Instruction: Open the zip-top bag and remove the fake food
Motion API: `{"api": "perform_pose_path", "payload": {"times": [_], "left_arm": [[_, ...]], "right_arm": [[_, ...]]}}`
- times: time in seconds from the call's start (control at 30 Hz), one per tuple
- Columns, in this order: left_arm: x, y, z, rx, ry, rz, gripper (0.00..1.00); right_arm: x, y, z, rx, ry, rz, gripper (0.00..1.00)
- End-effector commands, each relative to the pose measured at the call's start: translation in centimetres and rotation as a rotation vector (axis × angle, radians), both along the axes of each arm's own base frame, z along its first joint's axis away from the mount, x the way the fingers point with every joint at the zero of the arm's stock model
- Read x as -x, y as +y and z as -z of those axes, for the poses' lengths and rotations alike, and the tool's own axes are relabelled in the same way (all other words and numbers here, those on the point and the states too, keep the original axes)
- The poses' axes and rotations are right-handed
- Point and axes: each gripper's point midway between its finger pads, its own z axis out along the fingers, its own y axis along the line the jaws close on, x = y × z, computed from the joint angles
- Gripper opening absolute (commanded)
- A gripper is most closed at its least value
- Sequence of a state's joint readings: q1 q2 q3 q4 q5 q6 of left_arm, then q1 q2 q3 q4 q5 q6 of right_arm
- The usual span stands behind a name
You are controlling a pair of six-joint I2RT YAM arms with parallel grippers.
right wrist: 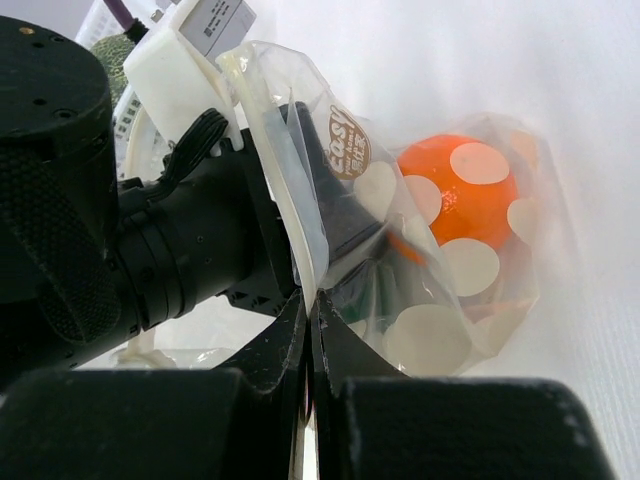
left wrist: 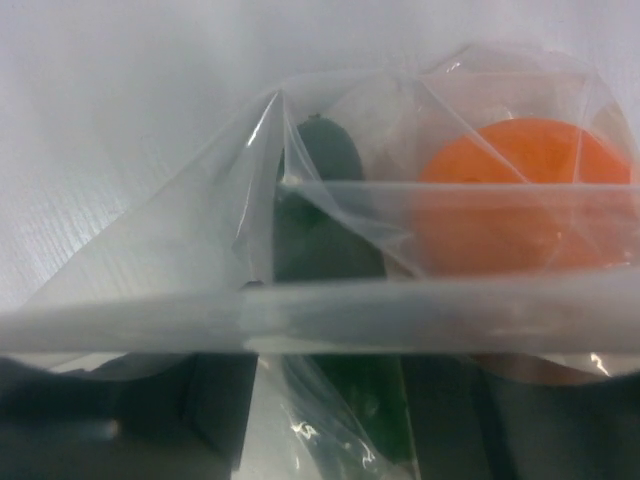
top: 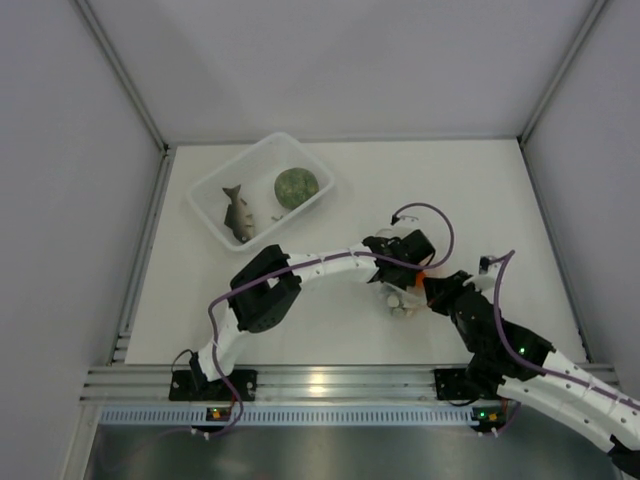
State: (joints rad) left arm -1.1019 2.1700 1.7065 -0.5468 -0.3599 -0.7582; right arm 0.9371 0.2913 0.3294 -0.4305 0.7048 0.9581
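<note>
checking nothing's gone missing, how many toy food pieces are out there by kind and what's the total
fish: 1, in the basket
green ball: 1, in the basket
orange ball: 1, inside the zip-top bag
cucumber: 1, inside the zip-top bag
total: 4

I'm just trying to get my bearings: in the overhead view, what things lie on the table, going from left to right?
fish → round green ball, both in the white basket → zip-top bag
</note>
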Motion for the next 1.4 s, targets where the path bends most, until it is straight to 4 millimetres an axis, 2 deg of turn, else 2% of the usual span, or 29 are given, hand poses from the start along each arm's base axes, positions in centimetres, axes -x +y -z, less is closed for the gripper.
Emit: {"api": "perform_pose_path", "payload": {"times": [0.0,0.17,0.2,0.27,0.3,0.4,0.43,0.47,0.63,0.7,0.77,0.8,0.83,0.87,0.93,0.97,1.03,1.13,1.23,1.33,1.37], "left_arm": [[0.0,0.7,2.1,-0.071,0.029,0.015,0.62],[0.0,0.9,3.5,-0.098,0.04,0.013,0.63],[0.0,1.0,3.8,-0.103,0.042,0.013,0.59],[0.1,1.0,4.1,-0.103,0.049,0.009,0.48],[0.1,1.0,4.2,-0.104,0.048,0.005,0.37],[-0.3,1.0,2.8,-0.078,0.026,-0.021,0.14],[-0.3,0.9,2.2,-0.069,0.019,-0.023,0.11],[-0.3,0.7,1.2,-0.046,0.012,-0.027,0.0],[0.2,-0.4,-2.7,0.04,-0.037,-0.019,0.0],[1.1,-1.6,-4.5,0.096,-0.059,0.017,0.0],[2.1,-2.3,-5.4,0.136,-0.064,0.031,0.0],[2.4,-2.5,-6.6,0.174,-0.066,0.03,0.0],[2.7,-2.8,-7.0,0.197,-0.065,0.039,0.0],[3.4,-2.9,-6.8,0.205,-0.059,0.054,0.0],[3.9,-3.3,-8.3,0.256,-0.076,0.066,0.0],[4.4,-3.5,-8.7,0.273,-0.079,0.079,0.0],[5.1,-4.3,-10.2,0.337,-0.083,0.126,0.0],[5.8,-4.4,-10.3,0.373,-0.081,0.165,0.0],[6.1,-3.1,-9.1,0.367,-0.085,0.154,0.0],[6.4,-3.2,-9.9,0.438,-0.105,0.167,0.0],[6.7,-2.8,-9.2,0.439,-0.1,0.171,0.0]], "right_arm": [[-0.5,0.1,-2.2,-0.008,-0.039,-0.001,0.0],[-0.4,0.2,-2.2,0.001,-0.041,-0.013,0.0],[-0.4,0.2,-2.2,0.002,-0.042,-0.015,0.0],[-0.4,0.2,-2.2,0.004,-0.044,-0.016,0.0],[-0.4,0.2,-2.2,0.008,-0.045,-0.017,0.0],[-0.4,0.2,-2.0,0.021,-0.043,-0.02,0.0],[-0.4,0.2,-1.9,0.026,-0.041,-0.022,0.0],[-0.4,0.2,-1.9,0.031,-0.04,-0.023,0.0],[-0.6,0.1,-2.6,0.055,-0.061,-0.022,0.0],[-0.8,-0.1,-3.4,0.082,-0.075,-0.019,0.0],[-1.0,-0.2,-4.5,0.099,-0.091,-0.015,0.0],[-1.1,-0.3,-4.7,0.135,-0.097,-0.022,0.0],[-1.1,-0.4,-4.4,0.177,-0.08,-0.026,0.0],[-1.3,-0.5,-5.4,0.194,-0.087,-0.02,0.0],[-1.5,-0.5,-4.9,0.294,-0.052,-0.037,0.0],[-1.7,-0.5,-5.7,0.319,-0.056,-0.044,0.0],[-1.9,-0.1,-5.6,0.363,-0.04,-0.059,0.0],[-2.2,0.1,-6.3,0.398,-0.051,-0.078,0.0],[-2.4,-0.4,-7.0,0.409,-0.062,-0.063,0.0],[-2.6,-0.7,-7.1,0.408,-0.073,-0.053,0.0],[-2.5,-0.6,-6.7,0.412,-0.069,-0.067,0.0]]}}
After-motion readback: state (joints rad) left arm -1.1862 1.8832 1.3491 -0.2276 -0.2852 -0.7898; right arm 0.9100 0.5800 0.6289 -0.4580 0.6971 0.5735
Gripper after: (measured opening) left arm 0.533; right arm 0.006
